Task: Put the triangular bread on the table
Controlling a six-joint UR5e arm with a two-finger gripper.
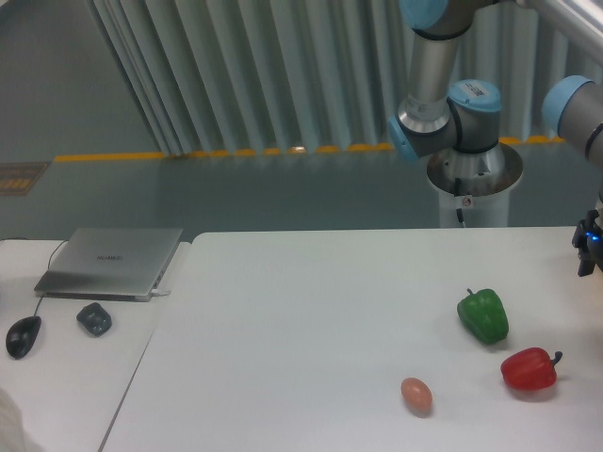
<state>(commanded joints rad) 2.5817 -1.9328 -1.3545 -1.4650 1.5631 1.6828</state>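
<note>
The triangular bread is out of view. The large white table (301,320) fills the lower middle and right of the camera view. Only a dark part of my gripper (590,247), with a small blue light, shows at the far right edge, above the table's right side. Its fingers are cut off by the frame edge, so I cannot tell whether they are open or holding anything.
A green pepper (483,315), a red pepper (529,369) and a small pinkish egg (416,395) lie on the table's right half. On the narrower desk at the left are a closed laptop (111,262), a mouse (24,335) and a small dark object (94,318). The arm's base (468,174) stands behind the table.
</note>
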